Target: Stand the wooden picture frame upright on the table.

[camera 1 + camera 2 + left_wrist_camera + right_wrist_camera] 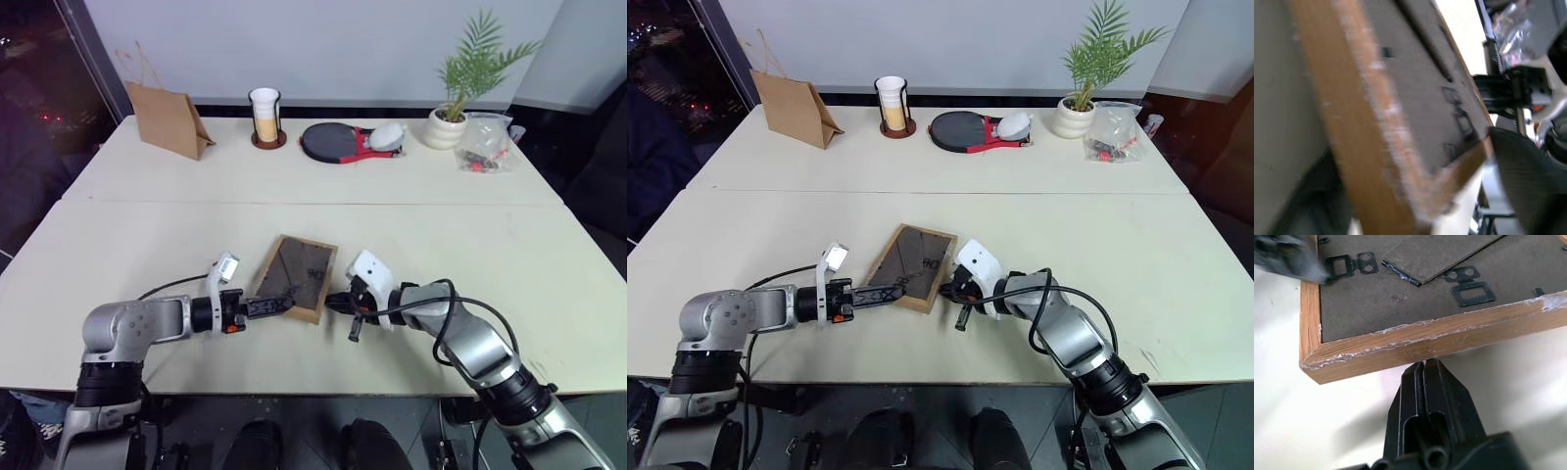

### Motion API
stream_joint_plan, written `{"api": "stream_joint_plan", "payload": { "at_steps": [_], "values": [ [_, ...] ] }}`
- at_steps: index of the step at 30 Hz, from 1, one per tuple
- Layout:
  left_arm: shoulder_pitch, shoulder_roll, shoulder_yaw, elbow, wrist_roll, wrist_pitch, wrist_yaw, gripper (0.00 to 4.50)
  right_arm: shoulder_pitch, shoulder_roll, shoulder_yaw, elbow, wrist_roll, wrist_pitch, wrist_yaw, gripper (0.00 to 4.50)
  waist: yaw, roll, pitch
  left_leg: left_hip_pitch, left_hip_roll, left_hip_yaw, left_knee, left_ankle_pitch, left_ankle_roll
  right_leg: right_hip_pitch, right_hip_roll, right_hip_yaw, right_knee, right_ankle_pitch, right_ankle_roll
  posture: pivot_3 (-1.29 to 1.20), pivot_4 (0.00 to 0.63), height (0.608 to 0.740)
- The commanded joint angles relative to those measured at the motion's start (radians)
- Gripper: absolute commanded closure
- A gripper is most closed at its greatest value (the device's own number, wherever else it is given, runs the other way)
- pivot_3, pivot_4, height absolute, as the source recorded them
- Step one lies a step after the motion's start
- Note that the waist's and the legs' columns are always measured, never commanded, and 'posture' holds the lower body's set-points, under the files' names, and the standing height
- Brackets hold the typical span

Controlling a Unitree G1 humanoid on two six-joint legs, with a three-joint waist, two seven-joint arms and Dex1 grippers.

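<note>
The wooden picture frame (299, 269) lies near the middle of the table (441, 225), its dark back facing up. The fold-out stand (1440, 254) rests against that back. My left gripper (272, 305) reaches in at the frame's near left corner, over the back; the left wrist view shows the wood edge (1376, 127) very close. My right gripper (334, 302) is shut, and its tips (1424, 366) sit against the light-wood rim (1425, 340) on the frame's near right side. That rim casts a shadow on the tabletop below it.
Along the far edge stand a brown paper bag (168, 119), a cup in a holder (265, 117), a black paddle (338, 143), a potted plant (449, 125) and a clear plastic bag (486, 145). A seam (147, 202) crosses the table.
</note>
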Motion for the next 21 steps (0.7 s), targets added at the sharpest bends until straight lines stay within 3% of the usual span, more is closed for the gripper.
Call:
{"api": "stream_joint_plan", "payload": {
  "at_steps": [1,2,4,9,13,18,21],
  "values": [
    [-0.004,-0.025,0.027,0.049,-0.010,0.025,0.036,2.40,-0.005,-0.011,-0.020,-0.025,0.005,-0.014,0.010,4.50,0.000,0.000,0.000,-0.001,0.000,0.000,0.000,0.000,0.000,-0.001,0.000,0.000,0.000,0.000,0.000,0.00,0.150,0.740],
    [-0.005,-0.031,0.039,0.060,-0.016,0.029,0.043,2.89,0.001,-0.018,-0.022,-0.028,0.005,-0.015,0.011,4.50,0.001,0.000,0.000,-0.001,0.000,0.000,0.000,0.000,0.000,-0.001,0.000,-0.001,0.000,0.000,0.000,0.00,0.150,0.740],
    [-0.006,-0.038,0.054,0.074,-0.026,0.036,0.054,3.39,0.011,-0.026,-0.024,-0.033,0.006,-0.016,0.013,4.50,-0.002,-0.001,0.000,-0.001,0.000,-0.001,0.000,0.000,0.000,-0.001,0.000,-0.002,0.000,0.000,0.000,0.00,0.150,0.740],
    [0.008,-0.051,0.089,0.048,-0.088,0.050,0.025,3.39,0.043,-0.068,-0.056,-0.083,0.017,-0.010,0.023,4.50,-0.002,-0.001,0.000,-0.001,0.000,-0.001,0.000,0.000,0.000,-0.001,-0.001,-0.001,0.000,0.000,0.000,0.00,0.150,0.740],
    [0.012,-0.113,0.212,0.031,-0.201,0.117,0.081,3.39,0.031,-0.127,-0.199,-0.186,0.115,0.071,0.053,4.50,-0.001,-0.001,0.000,-0.003,0.000,-0.001,0.000,0.000,0.000,-0.003,-0.004,-0.002,0.000,0.000,0.000,0.00,0.150,0.740],
    [0.082,-0.201,0.286,-0.068,-0.299,0.173,0.165,3.39,-0.097,-0.129,-0.380,-0.249,0.295,0.266,0.047,4.50,-0.007,-0.002,0.001,-0.004,0.000,-0.001,-0.001,0.000,0.000,-0.004,-0.006,-0.003,-0.001,0.000,0.000,0.00,0.150,0.740],
    [0.116,-0.245,0.301,-0.114,-0.350,0.180,0.204,3.39,-0.181,-0.090,-0.368,-0.222,0.344,0.319,0.031,4.50,-0.004,-0.002,0.001,-0.004,0.000,-0.002,-0.002,0.000,0.000,-0.004,-0.007,-0.003,-0.001,0.000,0.000,0.00,0.150,0.740]
  ]
}}
